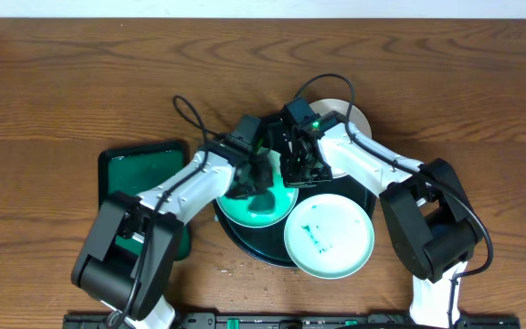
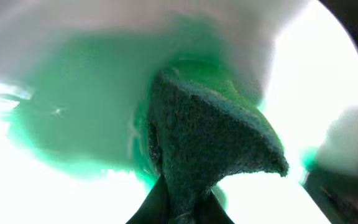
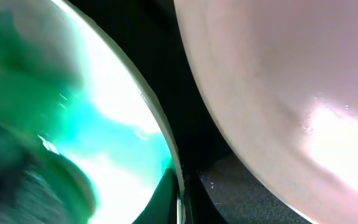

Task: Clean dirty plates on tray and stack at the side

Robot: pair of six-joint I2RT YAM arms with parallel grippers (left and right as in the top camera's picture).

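On the round dark tray (image 1: 245,243) lies a mint plate (image 1: 261,208) that looks bright green. My left gripper (image 1: 252,183) is shut on a dark green sponge (image 2: 210,143), which presses down on this plate (image 2: 73,124). My right gripper (image 1: 298,174) is shut on the same plate's rim (image 3: 169,155), one finger inside and one outside. A second mint plate (image 1: 329,235) with green smears overhangs the tray's front right. A white plate (image 1: 343,116) lies at the back and fills the right of the right wrist view (image 3: 291,93).
A smaller rectangular dark green tray (image 1: 144,172) sits left of the round tray, partly under my left arm. Brown wooden tabletop (image 1: 80,82) surrounds everything. Both arms cross over the tray's middle.
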